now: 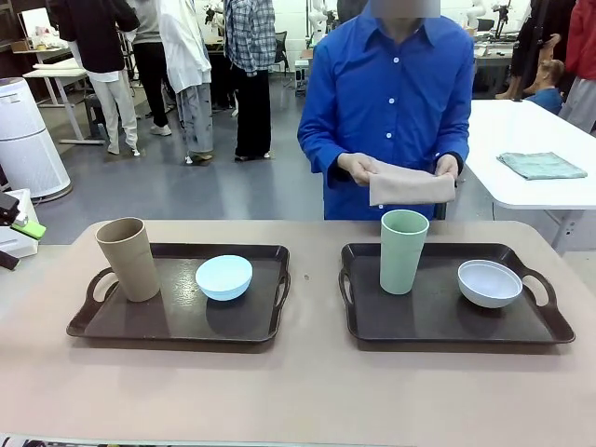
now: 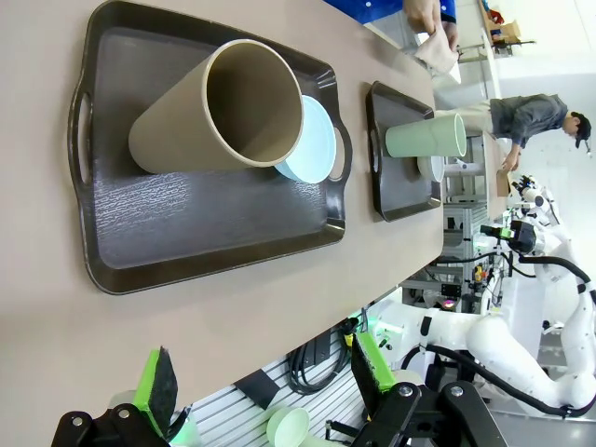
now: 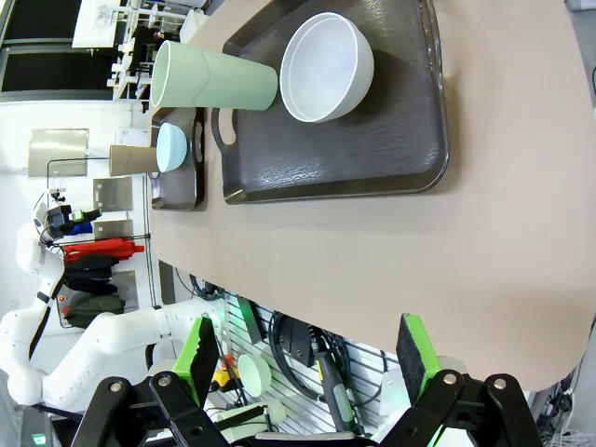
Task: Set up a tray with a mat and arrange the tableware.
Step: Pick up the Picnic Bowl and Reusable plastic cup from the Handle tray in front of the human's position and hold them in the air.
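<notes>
Left tool point(image 2: 265, 372) and right tool point(image 3: 307, 352) hover by the counter's point(image 1: 298, 391) near edge, fingers apart, holding nothing. Left tray point(image 1: 140, 321) has the tan tumbler point(image 1: 128, 258) and blue bowl point(image 1: 223, 277), right tray point(image 1: 419, 321) the green tumbler point(image 1: 403, 250) and white bowl point(image 1: 489, 282). Farther back, a person point(image 1: 391, 84) holds a folded mat point(image 1: 410, 183).

Grey floor point(image 1: 186, 191) runs back to standing people point(image 1: 186, 74). A white table point(image 1: 521, 126) at right carries a folded green cloth point(image 1: 541, 165); a white cylindrical appliance point(image 1: 28, 140) stands left.
</notes>
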Action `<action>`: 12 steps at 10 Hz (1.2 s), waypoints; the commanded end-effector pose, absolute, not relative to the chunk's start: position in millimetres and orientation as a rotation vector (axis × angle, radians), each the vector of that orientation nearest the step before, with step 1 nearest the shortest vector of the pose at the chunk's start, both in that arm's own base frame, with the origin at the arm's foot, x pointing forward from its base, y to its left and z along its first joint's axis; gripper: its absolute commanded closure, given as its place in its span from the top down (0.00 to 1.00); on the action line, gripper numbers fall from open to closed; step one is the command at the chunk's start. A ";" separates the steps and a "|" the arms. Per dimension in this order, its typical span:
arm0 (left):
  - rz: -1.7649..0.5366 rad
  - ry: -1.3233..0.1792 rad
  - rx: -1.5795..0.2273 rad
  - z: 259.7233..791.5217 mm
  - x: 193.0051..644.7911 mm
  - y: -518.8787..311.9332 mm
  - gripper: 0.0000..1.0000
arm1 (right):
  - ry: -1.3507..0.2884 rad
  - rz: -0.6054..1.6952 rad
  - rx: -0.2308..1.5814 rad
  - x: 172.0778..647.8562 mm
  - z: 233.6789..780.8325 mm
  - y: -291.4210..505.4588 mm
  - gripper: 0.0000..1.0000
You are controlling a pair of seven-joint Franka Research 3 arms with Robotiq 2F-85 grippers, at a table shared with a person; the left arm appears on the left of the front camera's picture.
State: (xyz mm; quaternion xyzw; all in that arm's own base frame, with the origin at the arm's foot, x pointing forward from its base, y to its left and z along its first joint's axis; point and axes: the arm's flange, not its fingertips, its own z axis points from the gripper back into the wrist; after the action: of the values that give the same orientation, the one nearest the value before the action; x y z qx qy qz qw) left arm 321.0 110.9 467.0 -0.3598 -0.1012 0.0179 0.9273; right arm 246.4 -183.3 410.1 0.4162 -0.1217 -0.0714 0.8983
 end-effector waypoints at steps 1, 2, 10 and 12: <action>0.031 -0.212 -0.762 466.5 321.6 109.8 1.00 | -0.253 -0.150 0.868 245.9 409.1 -184.0 1.00; 0.037 -0.207 -0.738 467.0 321.0 110.9 1.00 | -0.252 -0.148 0.862 246.4 410.1 -183.3 1.00; -0.869 -0.476 -0.321 622.4 355.9 -64.7 1.00 | -0.168 -0.099 0.475 291.0 498.4 -97.2 1.00; -1.224 -0.450 -0.326 634.6 368.6 -116.0 1.00 | -0.128 -0.121 0.310 312.2 500.3 -59.4 1.00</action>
State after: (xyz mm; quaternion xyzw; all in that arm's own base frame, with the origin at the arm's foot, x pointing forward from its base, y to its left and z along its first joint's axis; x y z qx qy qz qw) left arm 349.6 -120.3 624.4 -0.1578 -0.2094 -0.4833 0.8353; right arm 298.6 -71.3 504.6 0.2042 -0.0838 -0.0453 0.9743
